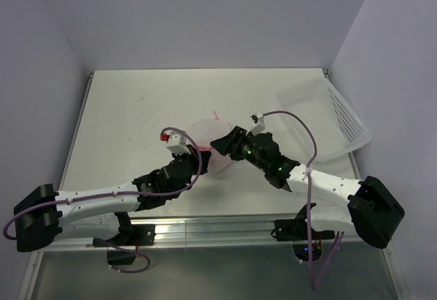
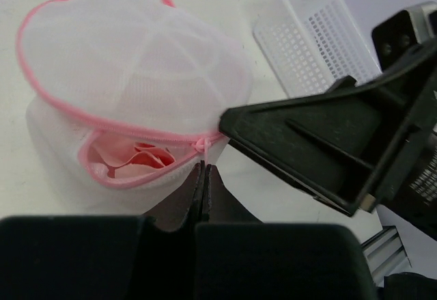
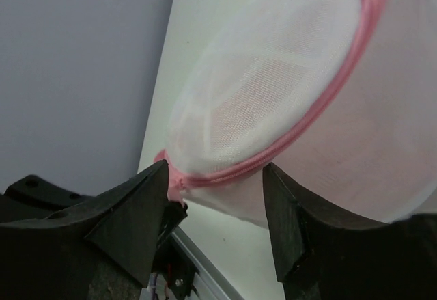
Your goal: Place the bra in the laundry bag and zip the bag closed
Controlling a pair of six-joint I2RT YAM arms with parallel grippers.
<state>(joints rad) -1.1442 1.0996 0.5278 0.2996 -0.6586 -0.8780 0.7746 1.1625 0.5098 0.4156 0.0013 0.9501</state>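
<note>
laundry bag (image 2: 136,74): translucent white fine mesh, pink zipper rim, pink loop at the top; reads pale pink where the contents show through. bra (image 2: 133,158), seen in the zipper gap: plain light pink, no print. basket (image 1: 328,115): white plastic with a regular grid of small holes. table (image 1: 136,108): off-white with a few faint marks. left gripper (image 2: 203,177) and right gripper (image 3: 218,187): matte black fingers. left arm (image 1: 95,197) and right arm (image 1: 328,184): white links, black joints, purple cables (image 1: 300,126). green lights (image 1: 263,154) on the right wrist, red spot (image 1: 164,135) on the left wrist's white block. walls (image 1: 205,13): pale lavender-grey. front rail (image 1: 205,228): bare silver metal.
</note>
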